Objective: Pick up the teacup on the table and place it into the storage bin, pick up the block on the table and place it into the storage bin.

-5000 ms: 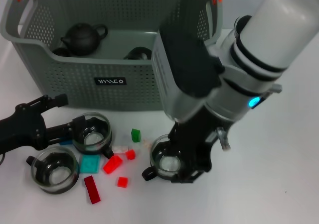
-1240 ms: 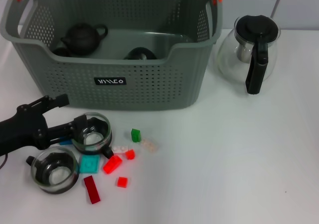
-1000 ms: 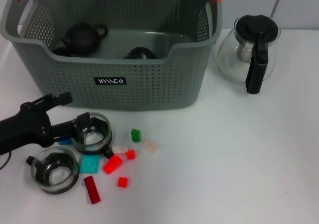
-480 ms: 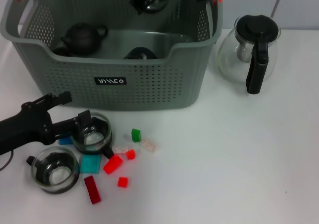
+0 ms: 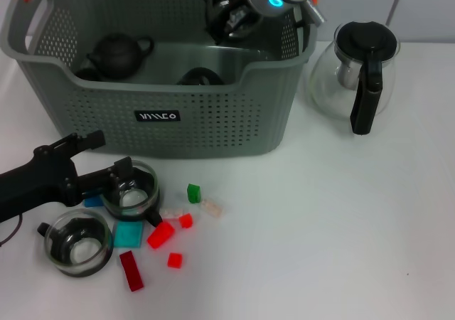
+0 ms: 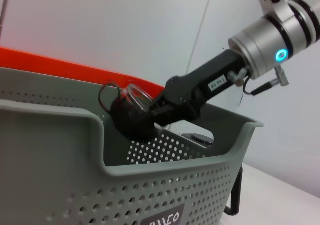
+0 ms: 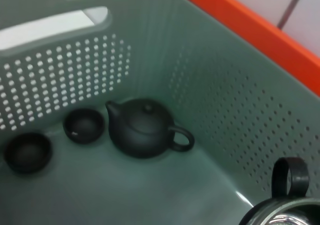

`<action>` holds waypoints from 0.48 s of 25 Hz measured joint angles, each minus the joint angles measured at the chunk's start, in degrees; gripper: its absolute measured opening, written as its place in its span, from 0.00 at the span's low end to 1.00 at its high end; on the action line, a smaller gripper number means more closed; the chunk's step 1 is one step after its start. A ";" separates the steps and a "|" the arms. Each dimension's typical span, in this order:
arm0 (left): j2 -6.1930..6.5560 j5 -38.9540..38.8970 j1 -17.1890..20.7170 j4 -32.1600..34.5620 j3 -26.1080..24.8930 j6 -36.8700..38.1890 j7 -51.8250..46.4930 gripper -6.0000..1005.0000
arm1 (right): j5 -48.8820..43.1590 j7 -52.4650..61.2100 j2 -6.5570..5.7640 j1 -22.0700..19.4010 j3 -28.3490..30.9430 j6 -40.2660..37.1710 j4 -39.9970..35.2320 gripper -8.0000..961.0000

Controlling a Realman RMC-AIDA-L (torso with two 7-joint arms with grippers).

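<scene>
The right gripper (image 5: 231,18) reaches down over the back of the storage bin (image 5: 163,114), a big grey basket full of little holes with orange-red handle tips. Its fingers are clamped on a glass teacup (image 6: 131,105), and in the left wrist view the cup hangs tilted, inside the bin and below the top of its rim. The right wrist view looks down into the bin, where a black teapot (image 7: 145,127) sits on the floor beside two small black cups (image 7: 84,126), and the rim and round handle of the held teacup show at the edge. The left gripper (image 5: 117,181) is held above the white table (image 5: 341,227) in front of the bin, at the robot's left. Its fingers are spread apart and empty at a second glass teacup (image 5: 130,190) that sits on the table, with only one finger over the cup's edge in the head view; whether they touch the glass cannot be told. A third glass teacup (image 5: 78,242) stands just beside it, nearer to the robot. Little blocks lie scattered next to these cups: a green block (image 5: 193,192), a clear block (image 5: 210,207), a teal flat block (image 5: 129,234), a few small red blocks (image 5: 161,235) and a long dark red block (image 5: 131,271). A glass coffee pot (image 5: 359,75) with a black lid and handle stands on the table, just beside the bin on the robot's right.
</scene>
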 joint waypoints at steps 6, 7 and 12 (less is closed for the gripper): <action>0.01 0.00 0.00 0.01 0.00 0.00 0.01 0.88 | 1.27 -1.25 0.02 -1.52 -0.35 0.13 0.62 0.16; 0.02 0.00 0.00 0.01 0.00 0.00 0.01 0.88 | 1.33 -1.29 0.02 -1.62 -0.51 0.13 0.80 0.16; 0.03 0.00 -0.02 0.01 0.00 0.00 0.02 0.88 | 1.36 -1.31 -0.06 -1.98 -0.85 0.08 1.20 0.17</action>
